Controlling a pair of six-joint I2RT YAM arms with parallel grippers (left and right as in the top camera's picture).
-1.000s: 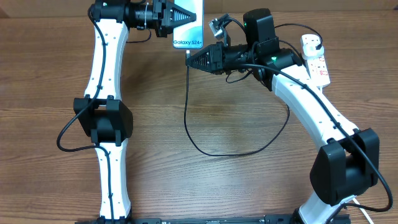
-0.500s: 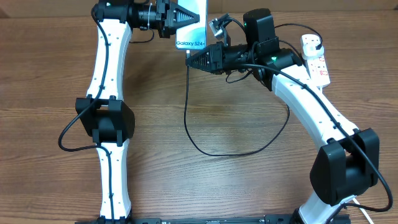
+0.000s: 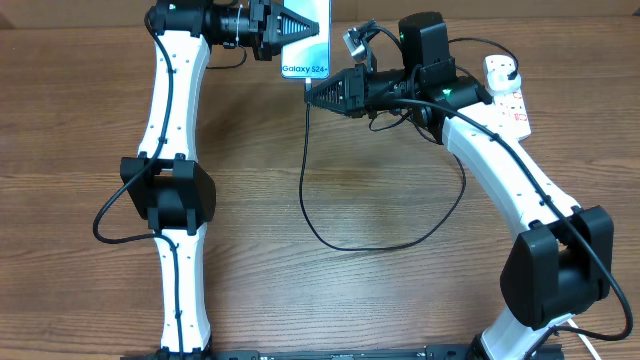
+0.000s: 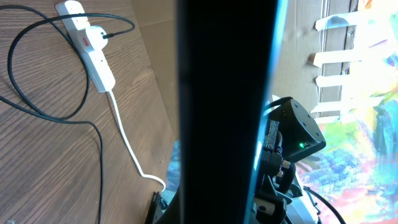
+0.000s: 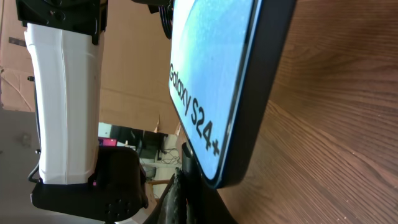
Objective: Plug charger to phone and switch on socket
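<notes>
The phone (image 3: 305, 45), its blue screen reading "Galaxy S24+", hangs above the table's far edge with my left gripper (image 3: 310, 27) shut on its side. In the left wrist view the phone (image 4: 224, 106) is a dark band filling the middle. My right gripper (image 3: 309, 94) is shut on the charger (image 3: 303, 180) near its tip, just below the phone's bottom edge (image 5: 217, 177). The tip itself shows just above the fingers (image 5: 186, 202). The black cable loops over the table to its plug in the white socket (image 3: 507, 95), also seen in the left wrist view (image 4: 93, 50).
The socket's thick white cord (image 4: 127, 140) runs toward the table's near side. The charger's slack loop (image 3: 400, 240) lies mid-table between the arms. The left arm's white link (image 5: 65, 93) stands to the left of the phone. A cardboard wall (image 4: 155, 56) backs the table.
The phone stayed put in the left gripper. The right gripper, with the charger end, moved a little right, still just below the phone's bottom edge.
</notes>
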